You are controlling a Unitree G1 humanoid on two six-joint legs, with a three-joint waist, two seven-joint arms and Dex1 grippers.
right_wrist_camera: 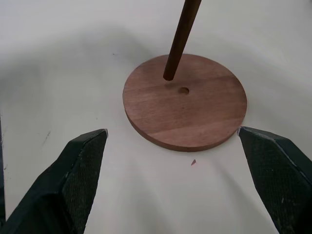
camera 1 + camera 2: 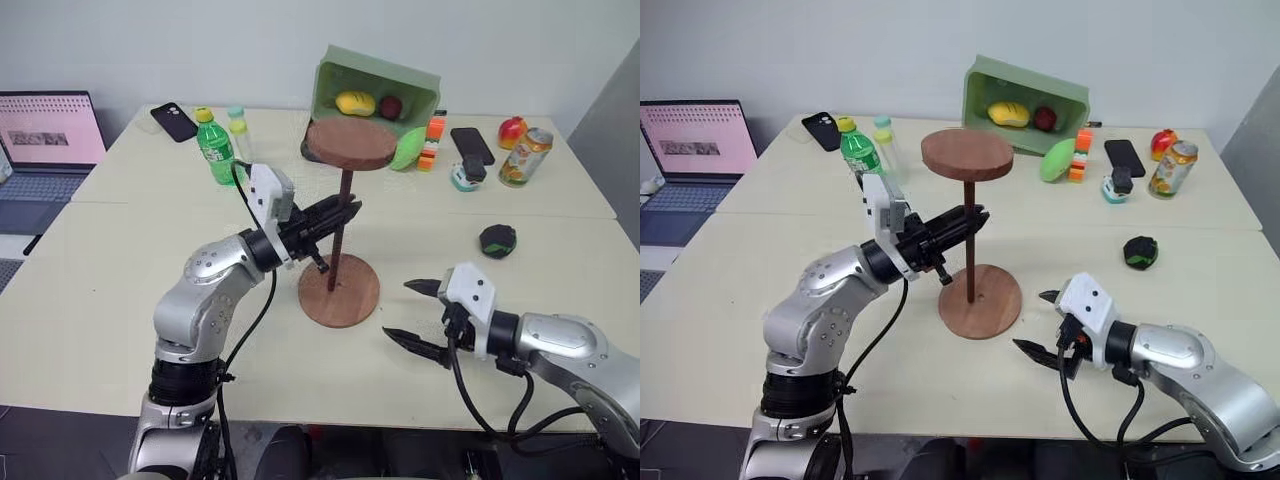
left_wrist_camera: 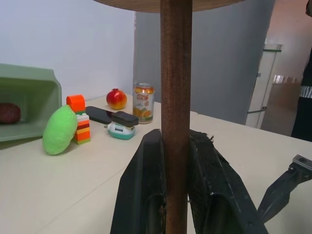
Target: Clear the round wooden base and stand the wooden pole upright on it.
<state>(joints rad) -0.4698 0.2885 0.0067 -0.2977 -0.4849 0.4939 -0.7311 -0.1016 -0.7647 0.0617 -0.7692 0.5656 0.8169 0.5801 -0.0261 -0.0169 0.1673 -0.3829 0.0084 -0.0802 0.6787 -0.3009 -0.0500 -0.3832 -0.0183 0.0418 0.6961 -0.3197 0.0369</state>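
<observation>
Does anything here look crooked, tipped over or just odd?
Two things. The green bin at the table's far side lies tipped on its side, its opening facing the robot with fruit inside. And the pole, shut in the left gripper, has its tip just beside the base's centre hole, not in it.

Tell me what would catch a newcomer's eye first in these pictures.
The wooden pole stands out: the left gripper grips it upright at mid-table, disc end on top, its lower tip just beside the hole of the round wooden base. Near the front edge, the right gripper waits open beside the base. At the back, a tipped green bin shows toy fruit.
</observation>
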